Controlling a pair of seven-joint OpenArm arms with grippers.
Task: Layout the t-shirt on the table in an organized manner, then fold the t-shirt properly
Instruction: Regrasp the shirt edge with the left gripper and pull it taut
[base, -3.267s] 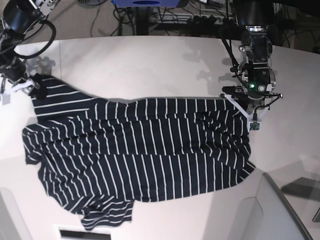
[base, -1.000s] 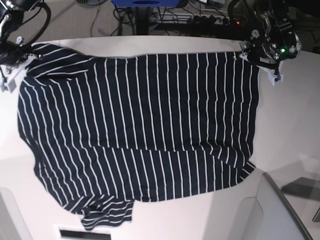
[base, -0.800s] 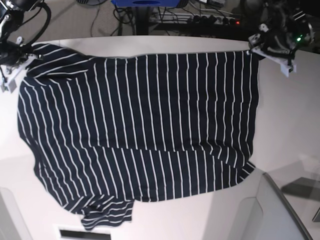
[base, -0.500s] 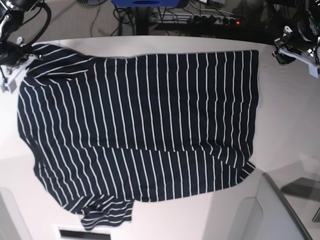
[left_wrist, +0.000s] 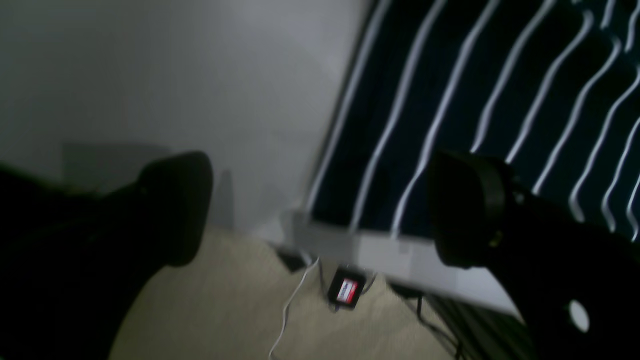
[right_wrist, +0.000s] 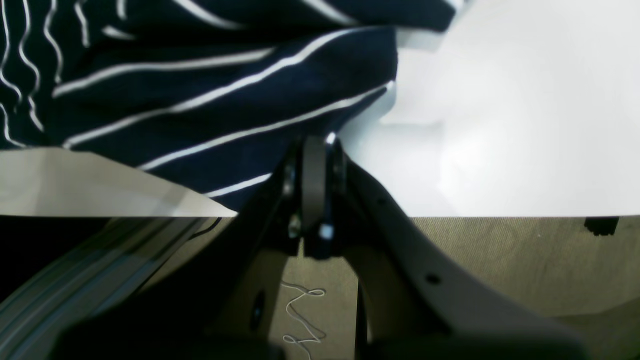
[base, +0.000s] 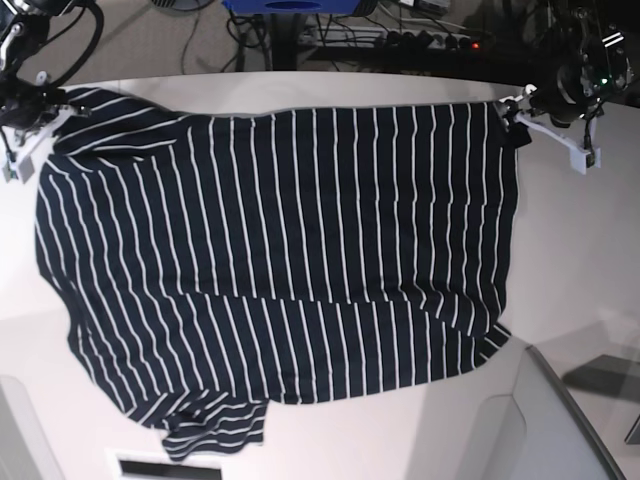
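A: Where is the shirt (base: 280, 250)?

B: Spread flat over the middle of the worktop (base: 590, 260) in the base view, stripes running top to bottom. Its lower left corner is bunched near the bottom edge of the frame.

A: And the left tool (base: 553, 118)?

B: At the upper right of the base view, just beside the shirt's upper right corner. In its wrist view the jaws stand wide apart with nothing between them; the shirt's corner lies below, in the upper right of that frame.

A: The right tool (right_wrist: 315, 165)?

B: At the upper left of the base view, at the shirt's far left corner. Its wrist view shows the jaws pressed together on the shirt's edge, at the worktop's rim.
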